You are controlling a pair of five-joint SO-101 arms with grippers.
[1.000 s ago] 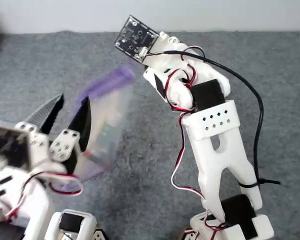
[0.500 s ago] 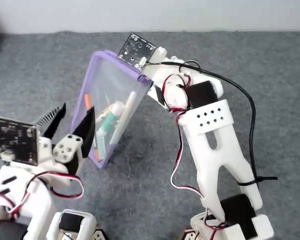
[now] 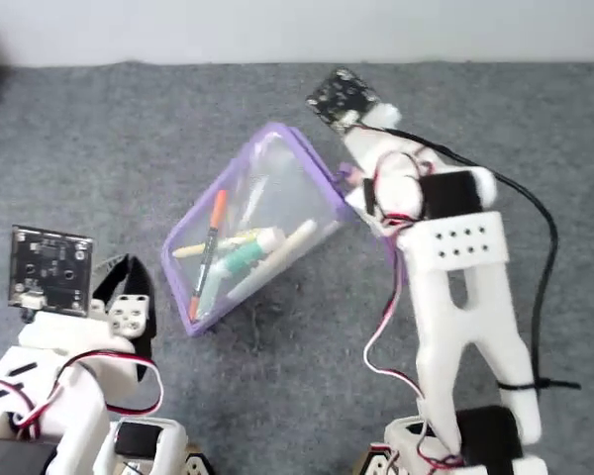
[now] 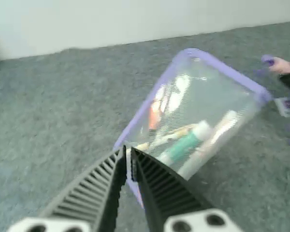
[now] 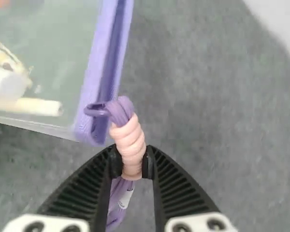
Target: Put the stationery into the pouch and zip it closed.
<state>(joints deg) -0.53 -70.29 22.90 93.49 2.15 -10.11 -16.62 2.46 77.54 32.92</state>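
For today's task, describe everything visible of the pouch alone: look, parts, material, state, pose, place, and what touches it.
The pouch is a clear, soft-looking plastic rectangle edged with a purple zip band. It hangs askew over the grey table, holding an orange pen, a green-and-white marker and pale sticks. Its pink-and-purple zip pull sits at one corner, pinched in the right gripper, jaws shut on it.

Glossy clear plastic pouch [image 3: 267, 193] over rough felt table [image 3: 99, 148].
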